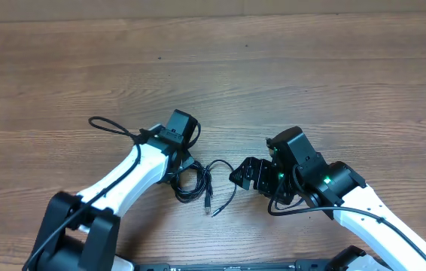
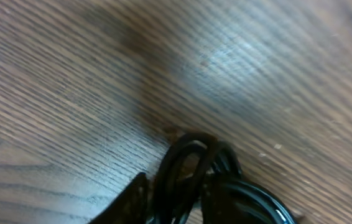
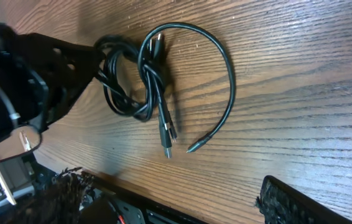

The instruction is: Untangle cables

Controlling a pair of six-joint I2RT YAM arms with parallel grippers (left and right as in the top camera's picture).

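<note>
Closest in, two plugs [image 3: 168, 142] lie loose on the counter [image 1: 288, 68], trailing from the cables [image 1: 192, 183], a knotted coil with one long loop swinging out right. The left hand [image 1: 179, 167] is right on the coil's left edge, touching it; clamped or not, can't tell. The right hand [image 1: 240, 175] sits just beside the loop, jaws spread, holding nothing.

Left arm [image 1: 126, 175] and right arm [image 1: 382, 220] have white links, black joints and thick black wires [image 1: 111, 126], with green lights [image 1: 324, 181] by the black right end effector [image 1: 243, 174] at five o'clock.
</note>
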